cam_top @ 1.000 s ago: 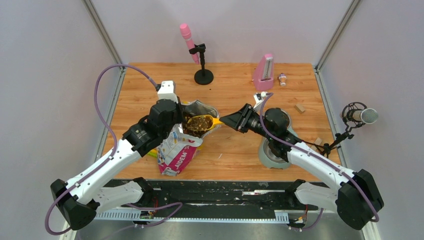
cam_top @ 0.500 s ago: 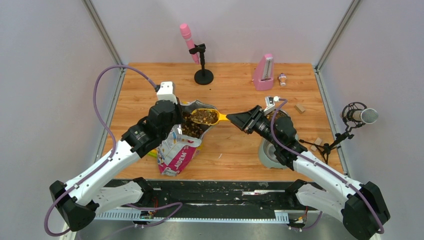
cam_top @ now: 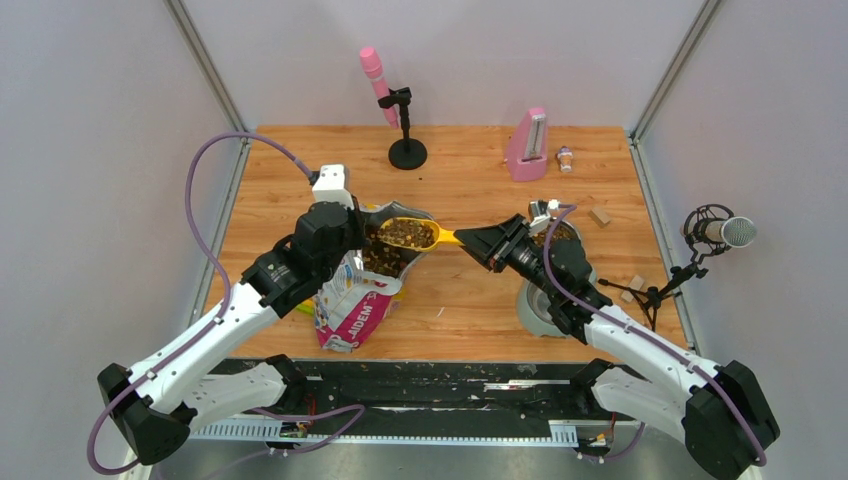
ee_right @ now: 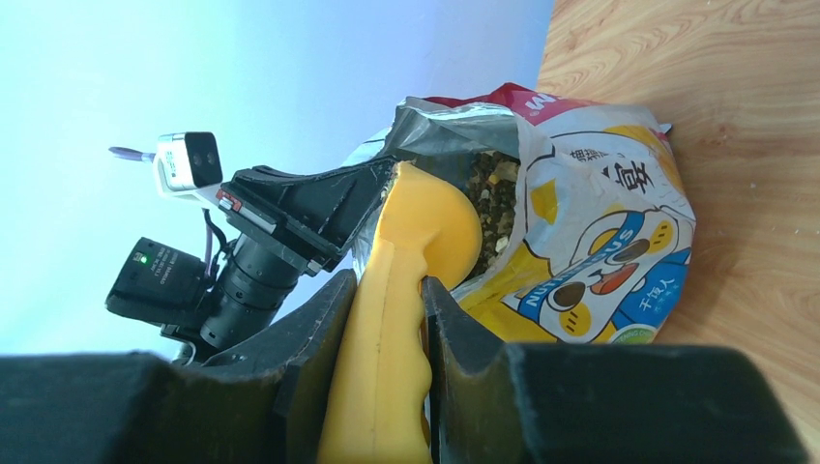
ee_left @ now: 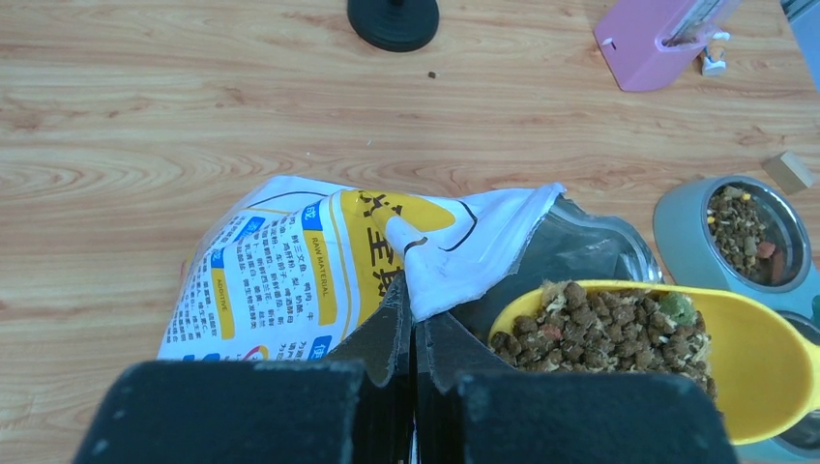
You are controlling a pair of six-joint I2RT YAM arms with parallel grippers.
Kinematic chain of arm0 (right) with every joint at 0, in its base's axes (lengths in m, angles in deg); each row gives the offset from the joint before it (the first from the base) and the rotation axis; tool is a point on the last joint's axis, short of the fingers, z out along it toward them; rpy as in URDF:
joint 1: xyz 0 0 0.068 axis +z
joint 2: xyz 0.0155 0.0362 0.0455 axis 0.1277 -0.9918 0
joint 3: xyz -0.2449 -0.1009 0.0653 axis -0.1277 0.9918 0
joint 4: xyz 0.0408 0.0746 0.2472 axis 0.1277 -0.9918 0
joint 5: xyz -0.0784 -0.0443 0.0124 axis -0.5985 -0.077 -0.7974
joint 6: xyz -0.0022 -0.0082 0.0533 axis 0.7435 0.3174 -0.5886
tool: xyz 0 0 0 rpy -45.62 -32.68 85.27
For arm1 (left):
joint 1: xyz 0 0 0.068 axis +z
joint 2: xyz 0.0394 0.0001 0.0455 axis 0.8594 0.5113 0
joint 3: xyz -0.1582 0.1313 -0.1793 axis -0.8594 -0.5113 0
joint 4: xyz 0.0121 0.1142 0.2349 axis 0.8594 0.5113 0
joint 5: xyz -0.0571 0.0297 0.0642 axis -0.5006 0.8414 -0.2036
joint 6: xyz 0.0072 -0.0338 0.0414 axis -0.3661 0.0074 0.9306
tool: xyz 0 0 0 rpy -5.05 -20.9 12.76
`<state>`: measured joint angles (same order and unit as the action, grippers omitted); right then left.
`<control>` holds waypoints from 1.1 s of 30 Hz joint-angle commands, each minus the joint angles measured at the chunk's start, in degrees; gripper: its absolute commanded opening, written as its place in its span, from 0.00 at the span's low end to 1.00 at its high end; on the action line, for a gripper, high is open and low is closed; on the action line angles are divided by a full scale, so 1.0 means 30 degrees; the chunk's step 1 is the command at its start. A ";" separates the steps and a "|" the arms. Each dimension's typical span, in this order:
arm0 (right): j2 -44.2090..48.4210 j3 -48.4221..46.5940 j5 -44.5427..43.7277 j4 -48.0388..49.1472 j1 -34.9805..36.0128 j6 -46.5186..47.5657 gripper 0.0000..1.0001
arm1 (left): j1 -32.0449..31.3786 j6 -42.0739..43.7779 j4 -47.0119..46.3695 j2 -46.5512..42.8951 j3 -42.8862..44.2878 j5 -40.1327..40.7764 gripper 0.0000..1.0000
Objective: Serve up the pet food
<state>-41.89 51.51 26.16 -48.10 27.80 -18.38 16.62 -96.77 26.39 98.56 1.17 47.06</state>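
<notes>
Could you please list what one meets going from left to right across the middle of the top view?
The left gripper, pet food in the yellow scoop, right gripper, grey bowl, silver microphone.

The pet food [ee_left: 600, 324] is mottled brown-tan, the scoop [ee_left: 764, 377] yellow, the bag [ee_left: 280, 261] printed yellow-white.

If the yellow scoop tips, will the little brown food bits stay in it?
The pet food is a loose heap of tiny pieces piled to the rim of the scoop, so a tilt would likely spill them. They look dry and rounded, so spilled ones may roll on the table. The right gripper holds only the handle, so wobbles might shake some off.
</notes>
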 commanded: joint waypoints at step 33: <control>-0.0602 0.0772 0.1869 0.3160 -0.1067 -0.3187 0.00 | -0.0090 -0.0356 -0.2082 -0.0809 0.0022 -0.0605 0.00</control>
<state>-45.27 55.77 29.83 -42.24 25.00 -28.00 16.62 -96.77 25.25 98.38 0.58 46.62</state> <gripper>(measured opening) 0.285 0.007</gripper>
